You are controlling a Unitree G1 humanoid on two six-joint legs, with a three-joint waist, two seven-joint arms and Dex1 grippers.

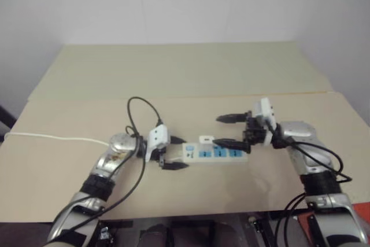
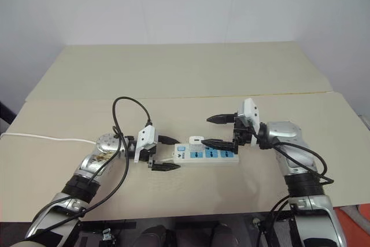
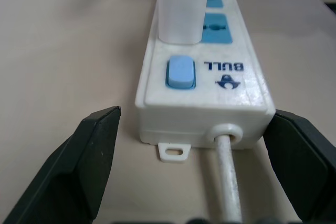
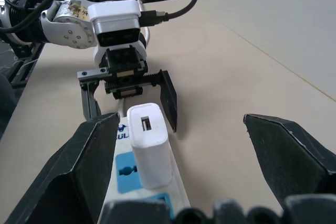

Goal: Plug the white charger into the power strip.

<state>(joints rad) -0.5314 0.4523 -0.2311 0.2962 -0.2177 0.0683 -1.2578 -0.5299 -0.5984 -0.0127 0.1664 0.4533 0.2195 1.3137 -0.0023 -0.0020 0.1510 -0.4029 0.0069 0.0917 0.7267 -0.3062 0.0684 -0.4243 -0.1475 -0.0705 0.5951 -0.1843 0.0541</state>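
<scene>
The power strip [image 1: 217,153] lies flat on the beige table, its three blue sockets in a row. The white charger [image 4: 149,142] stands upright in the socket nearest the blue switch [image 3: 180,73]. My left gripper [image 2: 171,153] is open, one finger on each side of the strip's switch end, a little clear of it, with the cord running out between them. My right gripper [image 2: 209,131] is open and hangs above the strip's other end, pointing toward the left one. Its fingers are raised and apart from the charger, with nothing between them.
The strip's thin white cord [image 1: 52,137] runs left across the table to its edge. A seam [image 1: 173,97] joins a second tabletop behind. Black cables loop over my left wrist [image 1: 136,108]. Something red [image 1: 361,212] sits off the table's near right corner.
</scene>
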